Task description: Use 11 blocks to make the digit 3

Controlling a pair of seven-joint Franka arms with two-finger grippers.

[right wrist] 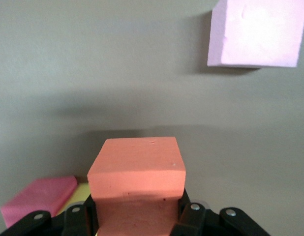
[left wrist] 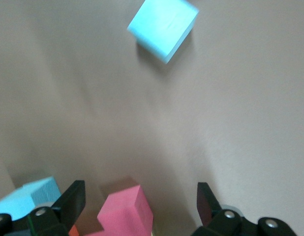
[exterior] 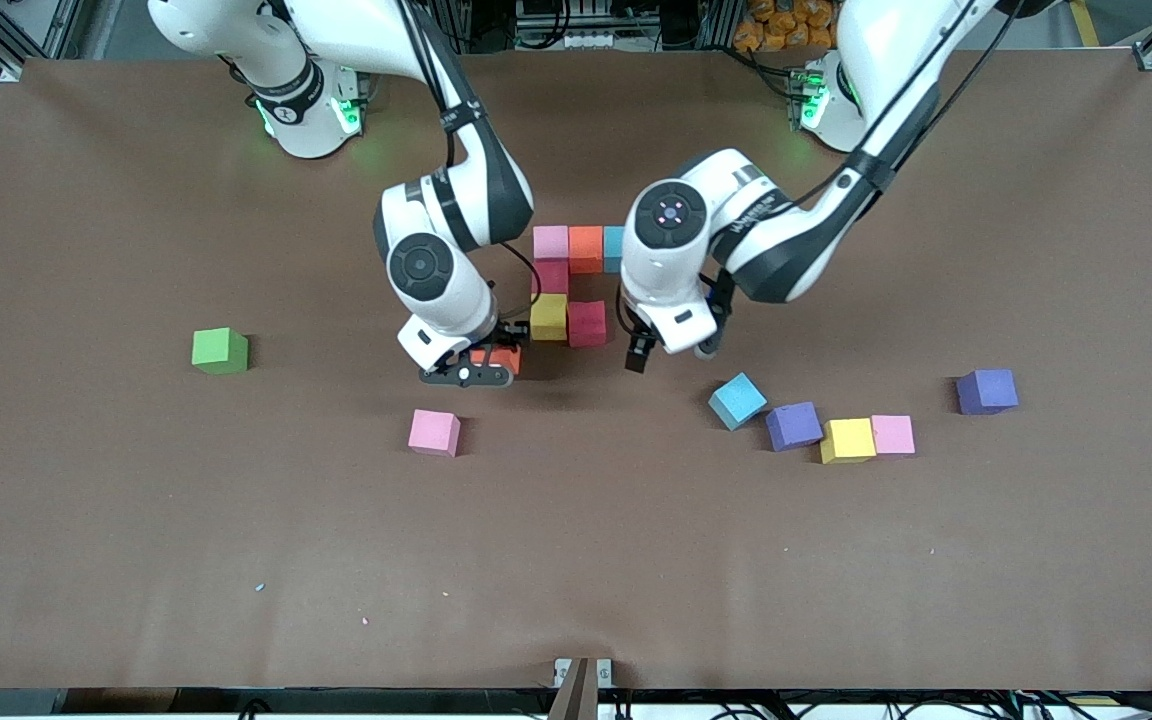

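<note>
Holding an orange block (right wrist: 137, 184), the right pincer (exterior: 481, 368) sits just left of centre in the front frame, fingers pinching the cube from both sides, right next to the half-built digit 3 (exterior: 571, 285). So far that figure is a pink (exterior: 550, 242), orange (exterior: 586, 248) and light blue block (exterior: 613, 248) in a row along its top, then a dark red one (exterior: 551, 276) under the pink, then a yellow (exterior: 548, 316) and another dark red (exterior: 587, 323) side by side below that.

Left pincer (exterior: 671, 355) hangs a bit right of centre, fingers spread wide with nothing in them, over bare table (exterior: 136, 550) beside the dark red block.

Loose blocks: a pink one (exterior: 434, 432) lower-left of centre, and a cluster in the lower right, with a tilted light blue (exterior: 737, 400), a purple (exterior: 794, 425), a yellow (exterior: 847, 440) and a pink (exterior: 893, 435) touching it, plus a lone purple (exterior: 987, 391) further right. Green cube (exterior: 220, 351) sits alone at mid-left.
</note>
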